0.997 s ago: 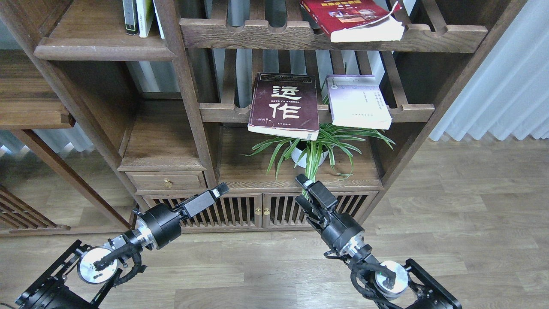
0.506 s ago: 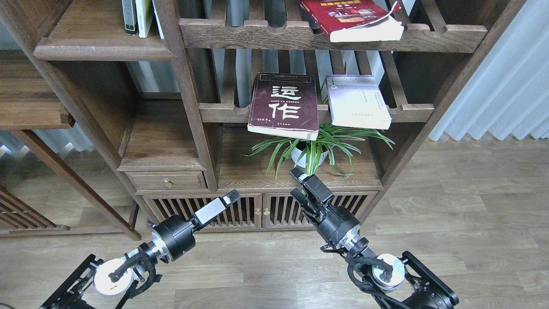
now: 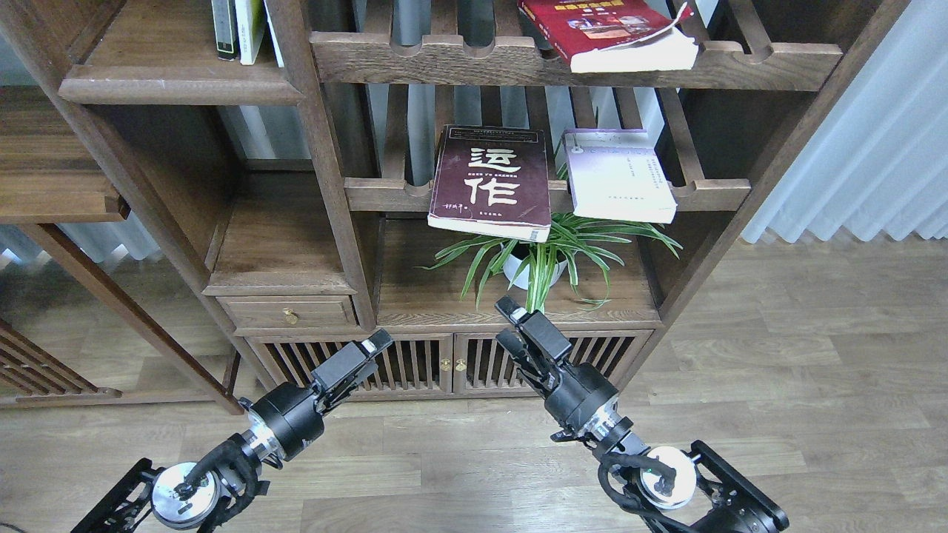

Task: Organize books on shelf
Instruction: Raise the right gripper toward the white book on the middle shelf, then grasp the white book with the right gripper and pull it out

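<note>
Probably a home: wooden bookcase (image 3: 326, 185), houseplant (image 3: 544, 255), curtains (image 3: 874, 148).

A potted plant (image 3: 539, 255) with long striped green leaves stood in the bookcase just beyond the right gripper's tip, its white pot (image 3: 522, 272) above slatted cabinet doors (image 3: 452, 360). A small drawer with a brass knob (image 3: 290, 317) sat above the left gripper, and pale curtains (image 3: 866, 148) hung far right over the wooden floor (image 3: 800, 385).
</note>
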`<state>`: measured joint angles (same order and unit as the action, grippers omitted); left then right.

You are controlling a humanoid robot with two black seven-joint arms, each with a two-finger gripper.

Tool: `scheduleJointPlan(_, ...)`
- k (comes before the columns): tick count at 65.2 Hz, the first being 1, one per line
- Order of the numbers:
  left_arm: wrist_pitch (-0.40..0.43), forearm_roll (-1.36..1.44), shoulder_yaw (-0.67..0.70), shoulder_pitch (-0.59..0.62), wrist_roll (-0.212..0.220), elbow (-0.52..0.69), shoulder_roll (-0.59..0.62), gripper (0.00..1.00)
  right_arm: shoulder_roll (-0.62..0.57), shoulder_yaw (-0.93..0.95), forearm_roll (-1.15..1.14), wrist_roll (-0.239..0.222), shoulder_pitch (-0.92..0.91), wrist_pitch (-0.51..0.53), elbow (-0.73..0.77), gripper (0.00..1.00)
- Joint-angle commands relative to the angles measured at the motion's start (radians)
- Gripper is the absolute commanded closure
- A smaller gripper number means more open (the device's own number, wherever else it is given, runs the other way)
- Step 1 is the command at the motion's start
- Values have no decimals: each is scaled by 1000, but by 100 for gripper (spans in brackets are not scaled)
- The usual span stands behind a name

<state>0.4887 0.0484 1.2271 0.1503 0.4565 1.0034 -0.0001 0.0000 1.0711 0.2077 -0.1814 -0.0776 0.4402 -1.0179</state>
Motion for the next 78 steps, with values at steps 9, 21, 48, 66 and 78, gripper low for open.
scheduleJointPlan(9,0,-33,37,-8,-2,-5,0,0,0,66,2,3,-36,2,50,1)
scheduleJointPlan(21,0,-51,63,-9,-4,0,0,0,0,142,6,3,-129,-6,157,1)
scheduleJointPlan(48,0,-55,154,-21,-7,14,0,0,0,225,70,99,-294,-95,389,1)
scheduleJointPlan(66,0,-55,157,-26,-7,17,0,0,0,268,131,115,-363,-135,404,1)
scheduleJointPlan(78,0,-55,157,-25,-7,18,0,0,0,358,160,117,-436,-259,447,2)
